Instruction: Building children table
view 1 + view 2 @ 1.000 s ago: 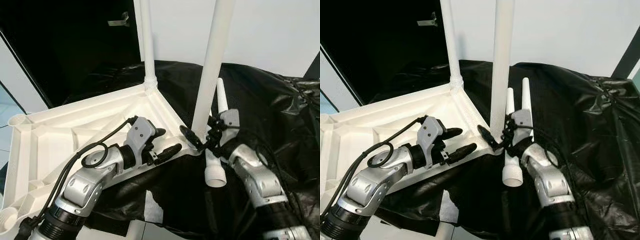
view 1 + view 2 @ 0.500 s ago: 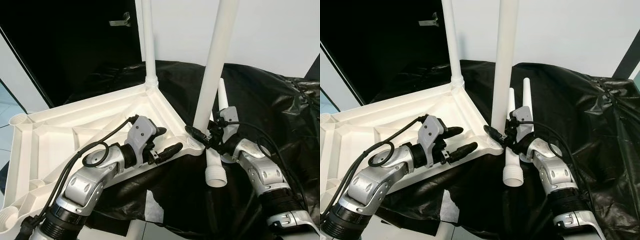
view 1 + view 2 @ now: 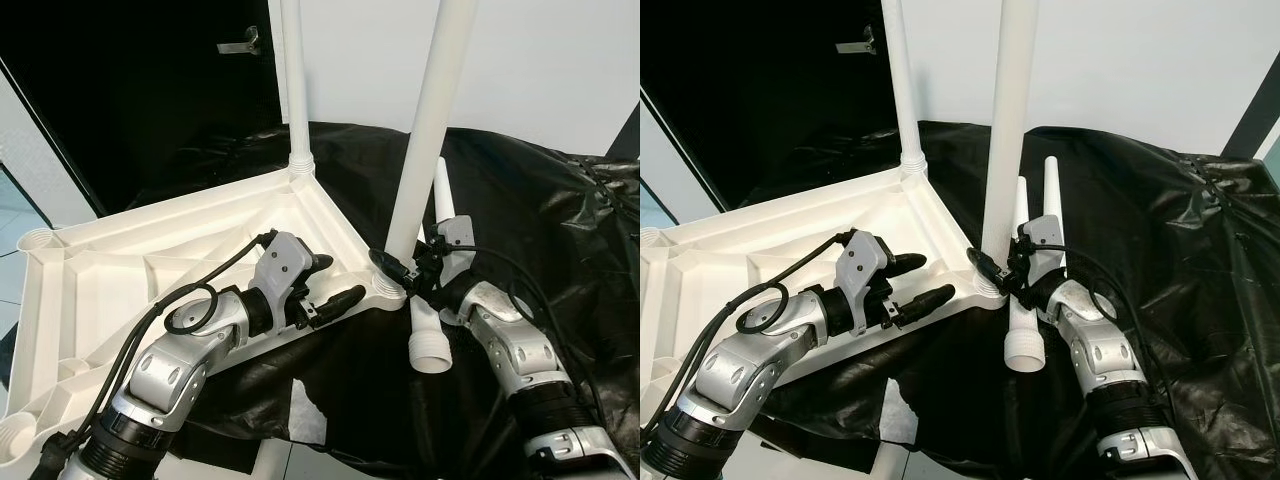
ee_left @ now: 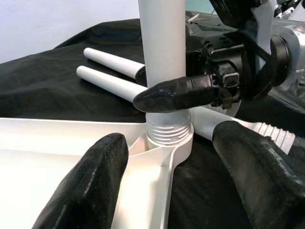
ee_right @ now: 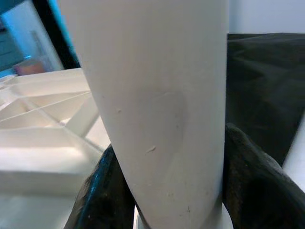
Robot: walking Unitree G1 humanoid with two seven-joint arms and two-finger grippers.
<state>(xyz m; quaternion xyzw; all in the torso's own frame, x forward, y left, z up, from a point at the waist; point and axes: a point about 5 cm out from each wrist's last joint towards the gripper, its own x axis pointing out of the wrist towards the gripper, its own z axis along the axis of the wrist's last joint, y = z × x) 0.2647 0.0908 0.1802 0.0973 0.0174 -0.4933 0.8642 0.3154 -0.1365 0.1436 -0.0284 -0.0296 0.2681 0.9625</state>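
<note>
Right now my right gripper (image 3: 402, 277) is pinching the base of the near leg (image 3: 428, 130), its black fingers (image 5: 248, 176) pressed to either side of the white tube just above the threaded collar. That leg stands nearly upright in the corner socket (image 4: 167, 143) of the upturned white tabletop (image 3: 130, 275), tilted a little toward one o'clock.

My left gripper (image 3: 335, 283) hovers over the tabletop's rim just at nine o'clock from that socket, fingers (image 4: 95, 183) spread and holding nothing; through its wrist camera I see the socket between them.

A second leg (image 3: 295, 80) is already seated upright in the far corner, at about eleven o'clock from the first. Two loose legs (image 3: 1025, 290) lie side by side on the black sheet (image 3: 540, 210) behind my right wrist, the nearer one's wide open end pointing toward six o'clock. The tabletop lies ribs-up, with empty sockets (image 3: 35, 240) at its left corners.
</note>
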